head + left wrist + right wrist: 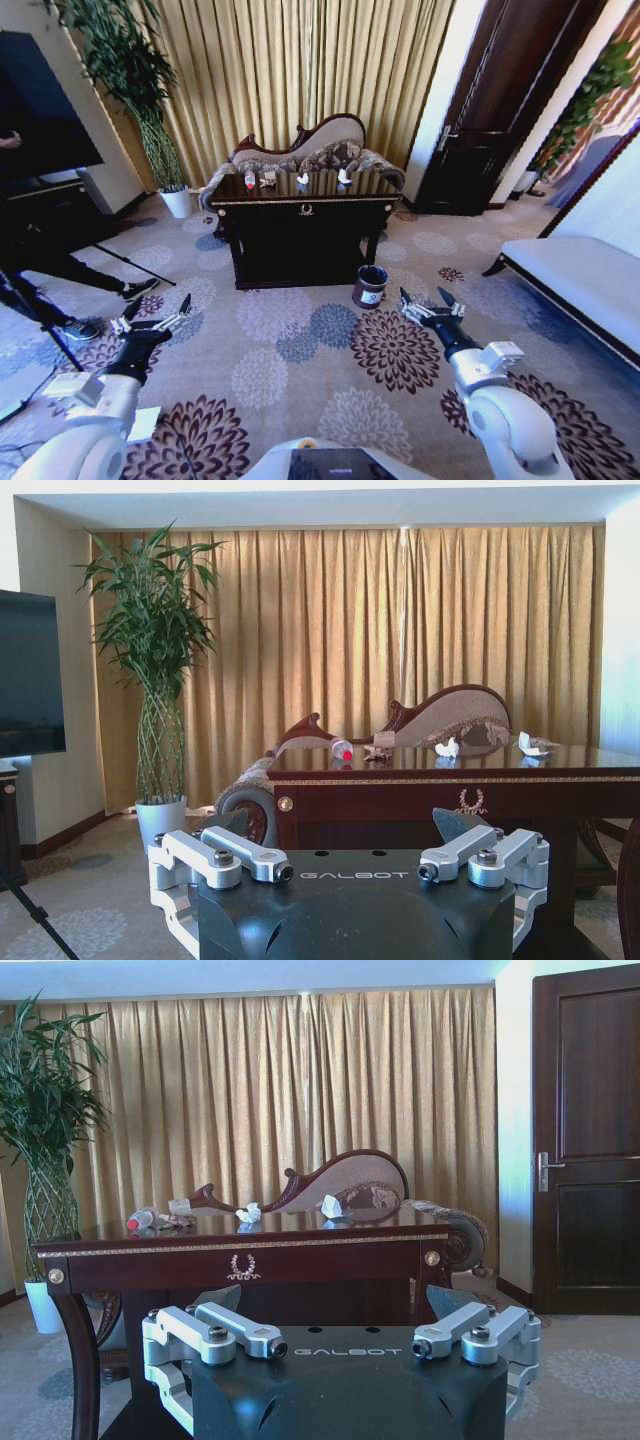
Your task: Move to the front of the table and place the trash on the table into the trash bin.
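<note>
Sofa (310,150) is standing behind table (300,215); bin (370,286) is sitting beside it; left gripper (160,318) and right gripper (432,303) are hanging spread, empty.

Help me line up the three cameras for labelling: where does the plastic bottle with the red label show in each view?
Head view: the bottle lies at the table top's far left end.
Left wrist view: it lies on the table top just right of the near corner, red cap toward the camera.
Right wrist view: it lies at the table's end nearest the plant.
Shared landmark: the gold emblem on the table's front edge.
</note>
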